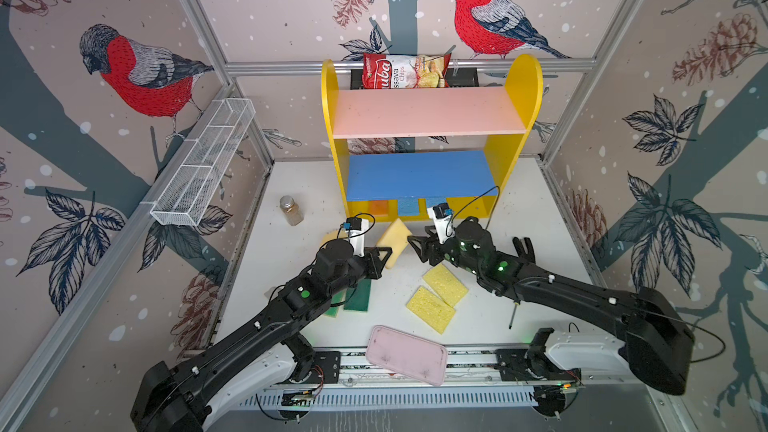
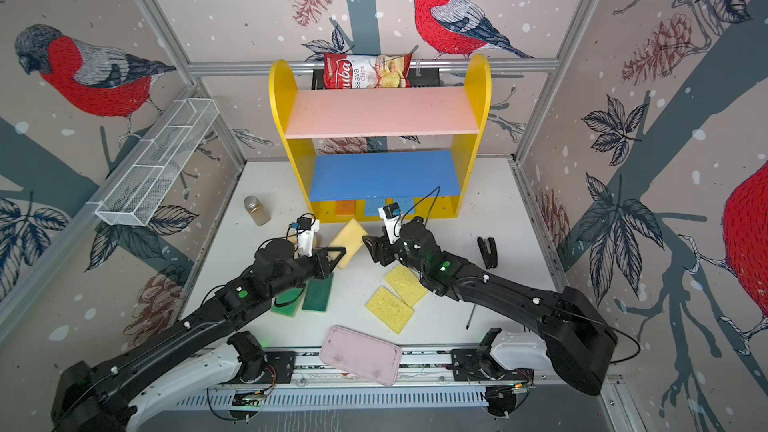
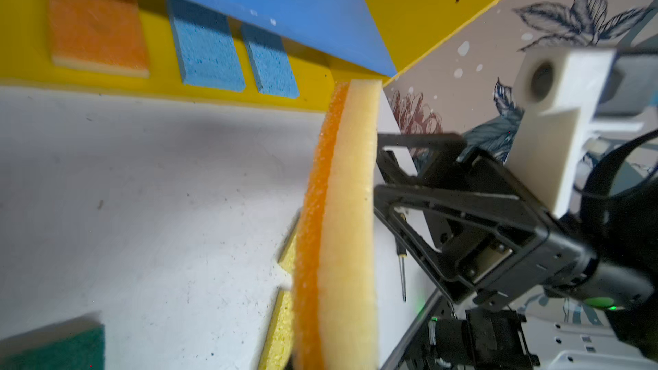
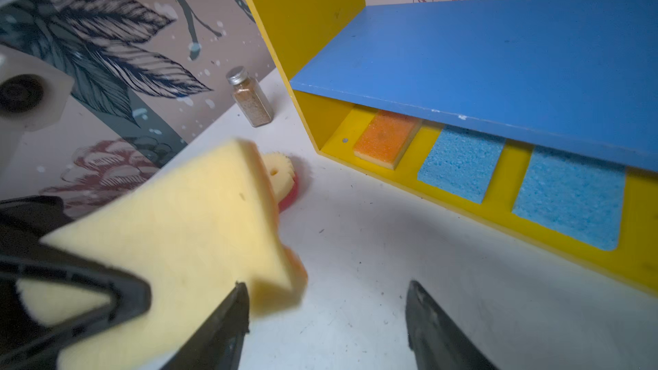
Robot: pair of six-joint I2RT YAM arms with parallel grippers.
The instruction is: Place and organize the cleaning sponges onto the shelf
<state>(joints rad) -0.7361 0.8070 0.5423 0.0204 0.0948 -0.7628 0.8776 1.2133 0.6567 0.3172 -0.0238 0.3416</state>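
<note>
A tan sponge with an orange face [image 1: 395, 238] hangs above the table in front of the shelf [image 1: 521, 89], and my left gripper [image 1: 384, 257] is shut on its lower end. My right gripper [image 4: 325, 300] stands open just right of it, one finger beside the sponge's corner [image 4: 285, 279]. On the shelf's yellow base lie an orange sponge [image 4: 386, 138] and two blue sponges [image 4: 459, 161] [image 4: 569, 197]. Two yellow sponges [image 1: 445, 284] [image 1: 431, 308] and green sponges [image 2: 318, 292] lie on the table. A round yellow-pink sponge [image 4: 281, 176] sits behind the held one.
A spice jar [image 1: 292, 210] stands left of the shelf. A pink tray [image 1: 406, 355] lies on the front rail. A black stapler [image 1: 524, 248] and a thin screwdriver [image 1: 513, 315] lie at the right. A wire rack [image 1: 203, 164] hangs on the left wall, and a chips bag [image 1: 405, 70] sits behind the shelf.
</note>
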